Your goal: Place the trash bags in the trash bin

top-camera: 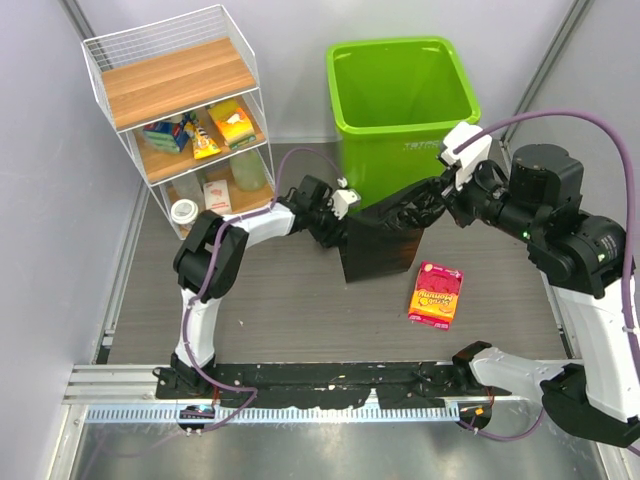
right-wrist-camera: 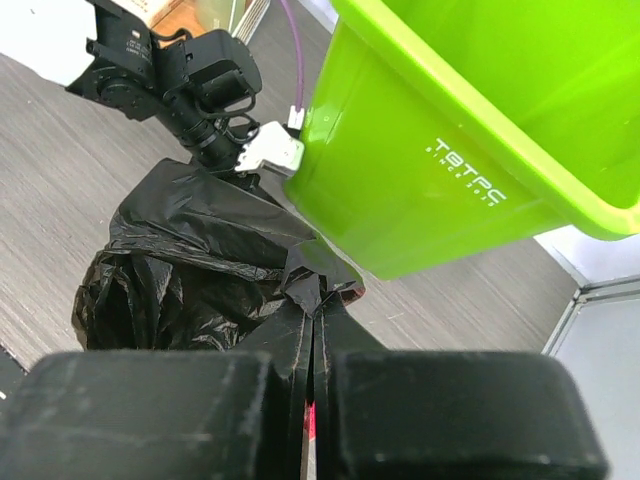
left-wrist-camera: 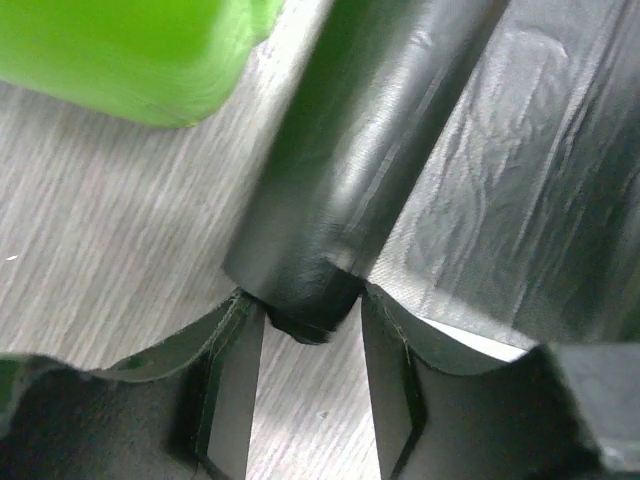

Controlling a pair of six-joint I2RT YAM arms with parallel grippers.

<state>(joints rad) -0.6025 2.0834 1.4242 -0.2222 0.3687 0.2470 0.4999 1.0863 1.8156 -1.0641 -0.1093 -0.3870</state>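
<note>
The lime-green trash bin point(top-camera: 400, 90) stands upright at the back centre, also in the right wrist view point(right-wrist-camera: 450, 150). The crinkled black trash bag point(top-camera: 385, 250) hangs spread between both grippers, just in front of the bin. My right gripper point(right-wrist-camera: 318, 300) is shut on a bunched corner of the bag point(right-wrist-camera: 190, 260), close under the bin's wall; it is at the bag's right top corner point(top-camera: 420, 205). My left gripper point(left-wrist-camera: 305, 300) is at the bag's left side point(top-camera: 335, 228), its jaws closing on the end of a slim black roll point(left-wrist-camera: 350, 150), with flat bag film point(left-wrist-camera: 520, 180) beside it.
A red snack packet point(top-camera: 436, 294) lies on the table to the right of the bag. A white wire shelf point(top-camera: 180, 110) with boxes and tape stands at the back left. The bin's corner point(left-wrist-camera: 120, 50) is near the left gripper.
</note>
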